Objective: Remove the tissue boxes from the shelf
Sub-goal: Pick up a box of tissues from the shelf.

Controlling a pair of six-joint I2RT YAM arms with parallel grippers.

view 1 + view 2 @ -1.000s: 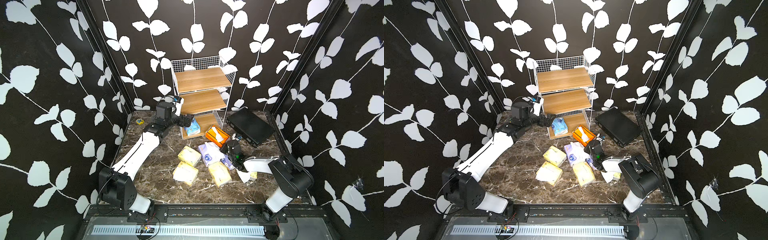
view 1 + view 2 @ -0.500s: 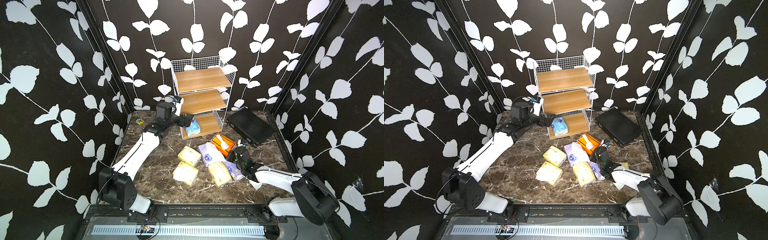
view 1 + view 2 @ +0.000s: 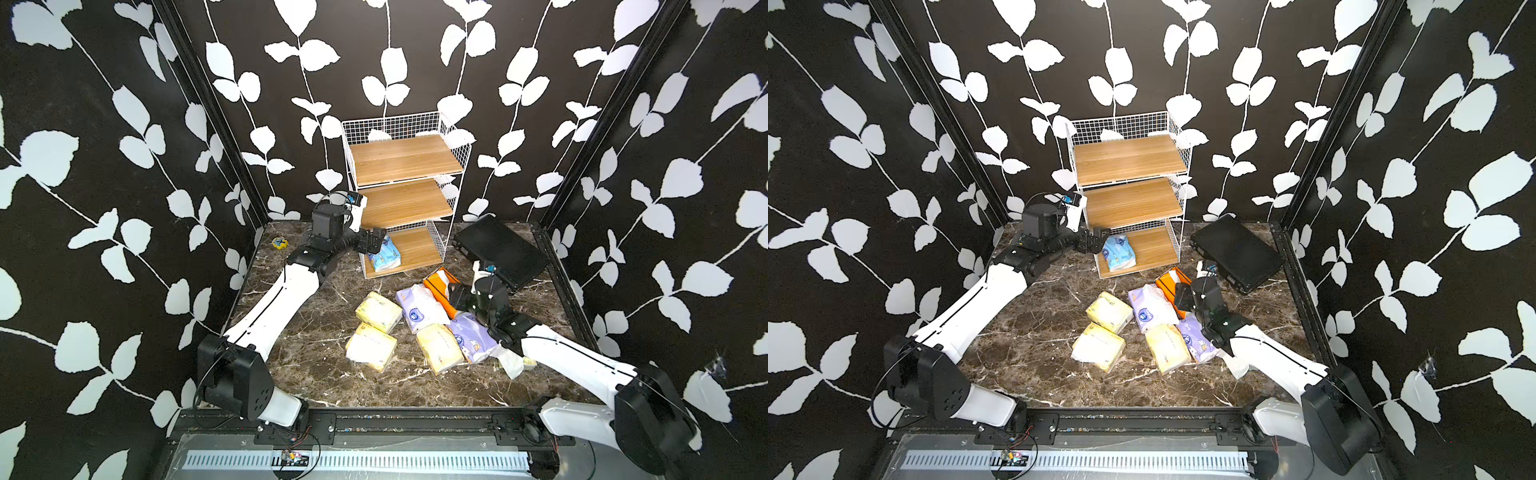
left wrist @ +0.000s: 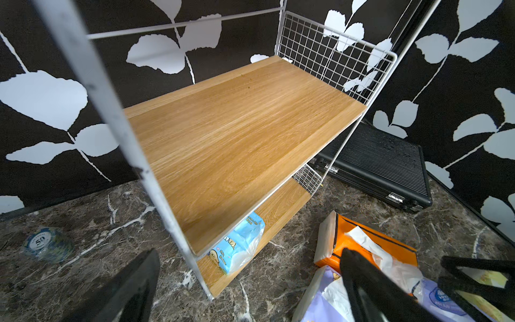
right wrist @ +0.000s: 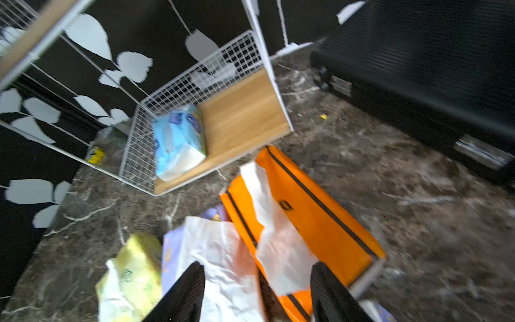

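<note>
One light blue tissue pack [image 3: 384, 255] is lying on the bottom board of the shelf [image 3: 405, 160]. It is sitting at the board's left end, against the wire side. Its long axis is running from the shelf's back to its open front, with one short end facing out.

The left gripper [image 3: 375, 240] is hovering just outside the shelf's left front post, well above that pack. Its jaws are standing wide apart and holding nothing.

Before the shelf's right front leg, the orange tissue box [image 3: 439, 286] is lying tilted, with a white tissue poking from its top. Its long axis is running away from the shelf.

The right gripper [image 3: 454, 296] is hanging over the box's end farther from the shelf, jaws parted and not clamping.

Pale yellow packs [image 3: 378, 311] and lavender packs [image 3: 419, 307] are lying farther out in front of the shelf. A black case [image 3: 500, 251] is lying to the shelf's right.
</note>
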